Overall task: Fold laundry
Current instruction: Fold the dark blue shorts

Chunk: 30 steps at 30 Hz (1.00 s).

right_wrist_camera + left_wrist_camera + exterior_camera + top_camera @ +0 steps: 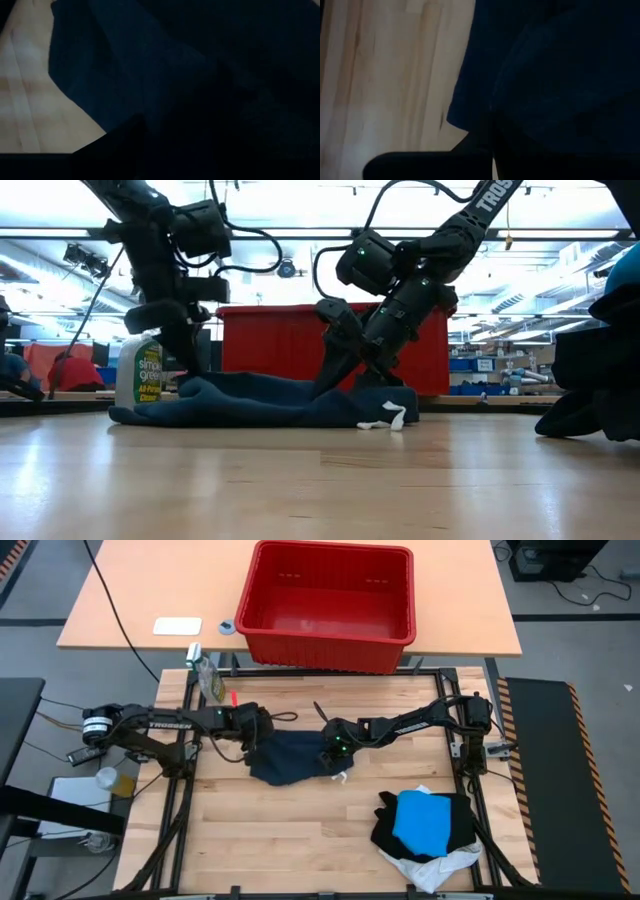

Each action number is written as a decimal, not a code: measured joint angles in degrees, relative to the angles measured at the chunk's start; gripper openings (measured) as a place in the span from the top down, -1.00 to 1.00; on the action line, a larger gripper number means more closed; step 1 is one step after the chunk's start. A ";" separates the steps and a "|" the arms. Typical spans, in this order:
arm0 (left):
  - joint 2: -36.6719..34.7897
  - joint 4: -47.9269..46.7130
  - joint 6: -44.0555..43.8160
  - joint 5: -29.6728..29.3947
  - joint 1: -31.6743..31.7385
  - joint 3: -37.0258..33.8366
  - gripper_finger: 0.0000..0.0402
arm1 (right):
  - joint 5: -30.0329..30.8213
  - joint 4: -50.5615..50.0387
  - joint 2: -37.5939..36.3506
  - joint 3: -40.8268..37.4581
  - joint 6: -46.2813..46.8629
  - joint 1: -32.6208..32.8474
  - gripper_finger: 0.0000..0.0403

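Pinching the left edge of the dark navy garment (290,758), the left pincer (262,736) is clamped together on cloth; the left wrist view shows only dark fabric over pale wood. Right pincer (333,750) sits low on the garment's right edge, fingers look parted in the low view, whether it has cloth I cannot tell. Garment lies bunched mid-worktop (260,840) between both arms, white tag (392,418) sticking out at its right end. Finished stack sits near the right front corner: bright blue piece (425,820) on black garment (455,830) on white one (440,865). Red basket (328,602) is on the far table, spray bottle (207,675) at the worktop's far left. For a clean fold: get both edges gripped, pull apart to flatten the bunching, lift evenly.
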 joint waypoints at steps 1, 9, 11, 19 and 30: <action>0.00 0.23 0.57 0.07 0.39 0.00 0.99 | 0.02 -0.40 0.00 0.00 -0.12 0.00 -0.15; 0.00 3.64 4.97 0.10 4.54 -0.01 0.96 | 0.06 -0.87 0.00 0.02 -1.45 0.07 -0.15; 0.37 5.27 5.56 0.10 5.61 0.00 0.93 | 0.09 -0.87 0.00 0.02 -1.63 0.07 -0.15; 6.09 10.37 5.48 -0.05 8.72 -0.09 0.64 | 0.07 -0.61 0.00 0.02 -1.49 0.11 -0.15; 1.39 0.27 -4.01 0.28 9.91 5.31 0.01 | -0.23 -0.50 0.00 0.02 -1.41 0.11 -0.15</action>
